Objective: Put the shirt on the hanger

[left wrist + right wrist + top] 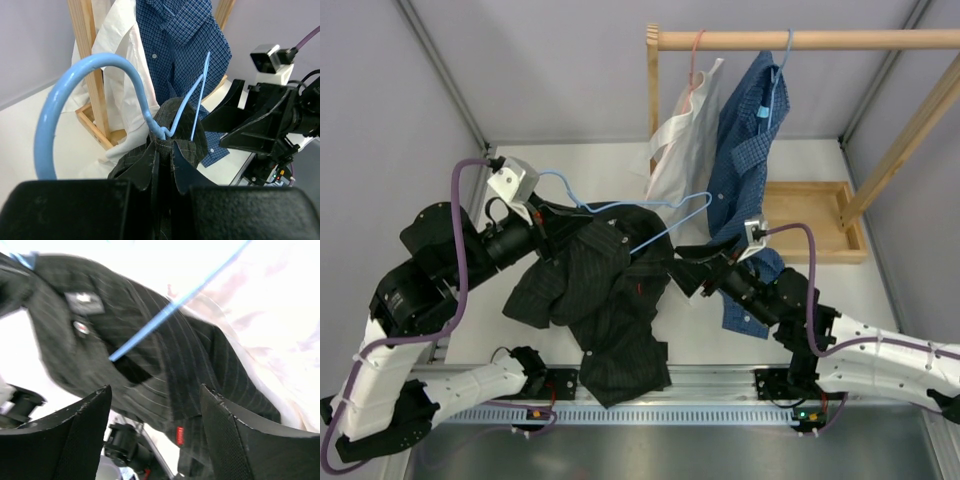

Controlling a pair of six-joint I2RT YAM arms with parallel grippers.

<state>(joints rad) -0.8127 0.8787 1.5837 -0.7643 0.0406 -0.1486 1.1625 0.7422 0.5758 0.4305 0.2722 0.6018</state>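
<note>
The step in hand looked like dressing the hanger's second shoulder. The left gripper (542,228) was clamped on the collar of the dark, faintly striped long-sleeved button-up shirt (605,310), right where the twisted neck of the thin light-blue wire hanger (100,59) ran down into the fabric. Whether the wire itself was pinched could not be told. The shirt hung bunched between the two arms, sagging toward the near edge of the white table (590,165), and the hanger's far corner stuck out bare toward the blue checked shirt (745,130) and the white shirt (682,140) on the wooden rail (820,40). The right gripper (155,390) stood spread wide and empty, just short of the dark cloth where the wire emerged. Next, it would probably need to close on the loose shoulder fabric and draw it over the bare corner while the left held steady.
</note>
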